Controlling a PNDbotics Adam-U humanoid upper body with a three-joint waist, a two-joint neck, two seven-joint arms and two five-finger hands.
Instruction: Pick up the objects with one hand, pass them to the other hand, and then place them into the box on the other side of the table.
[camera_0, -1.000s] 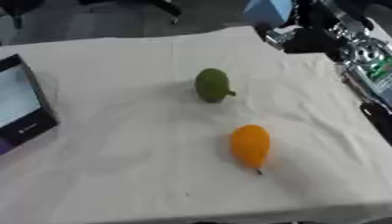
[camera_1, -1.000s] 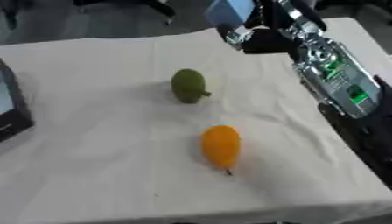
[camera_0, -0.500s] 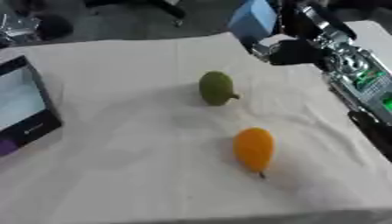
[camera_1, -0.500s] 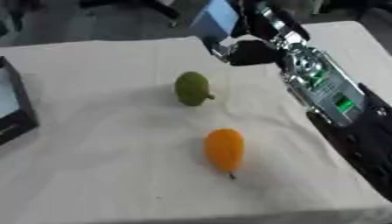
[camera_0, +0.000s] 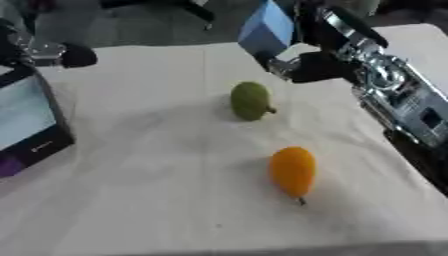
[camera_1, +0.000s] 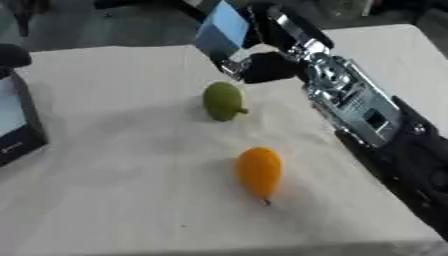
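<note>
My right hand (camera_0: 319, 62) is above the far right part of the table (camera_0: 131, 200), and it carries a blue block (camera_0: 267, 27) at the top; I think my fingers are curled around the block, though the lower fingers are dark and hard to separate. A green fruit (camera_0: 250, 101) lies on the white cloth just beside and below this hand, not touching it. An orange fruit (camera_0: 292, 170) lies nearer to me, well apart from the green one. The box (camera_0: 31, 125) stands at the left edge of the table. My left hand is visible at the top left, above the box. In my judgement the main risk is the handover: the block must go to a left hand that is not near it yet, so if I let go too early it can drop on the cloth or hit the green fruit and make it roll. Both fruits are rounded, so a small push from my arm as it crosses could send one toward the edge. The cloth has wrinkles, which may also catch my fingers.
</note>
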